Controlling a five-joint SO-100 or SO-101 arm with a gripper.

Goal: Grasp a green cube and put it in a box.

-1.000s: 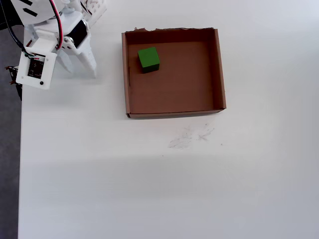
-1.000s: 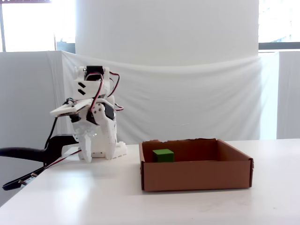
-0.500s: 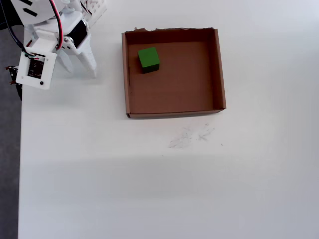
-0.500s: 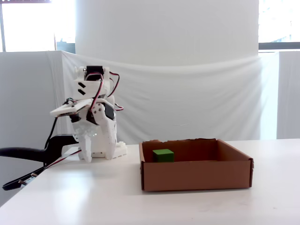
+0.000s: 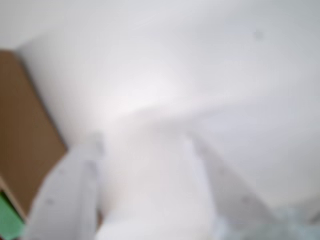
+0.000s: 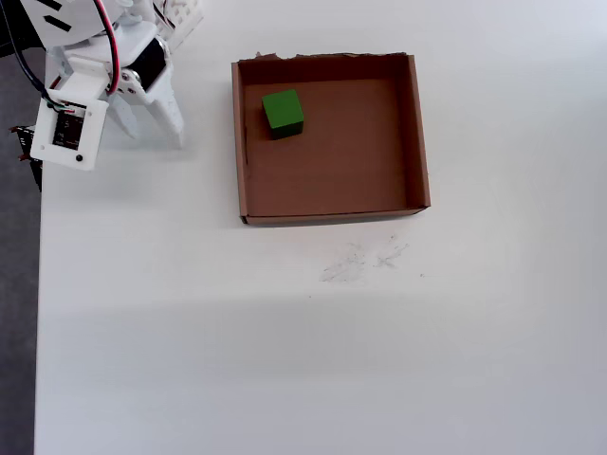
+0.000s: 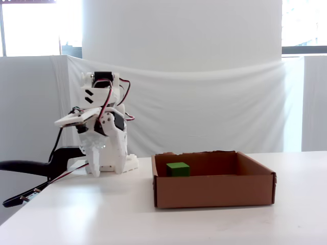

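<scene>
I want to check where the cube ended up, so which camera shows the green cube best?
The overhead view: the green cube sits whole inside the box, near its upper-left corner. The fixed view hides its base behind the wall; the wrist view shows a blurred green sliver.

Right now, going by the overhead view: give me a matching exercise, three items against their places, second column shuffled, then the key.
Items:
1. green cube
2. box
3. gripper

Places:
A. over bare table, left of the box, jaws apart with nothing between them
B. inside the box, near its upper-left corner
C. on the white table, upper middle of the picture, ragged edge along its top side

Pairs: 1-B, 2-C, 3-A
</scene>
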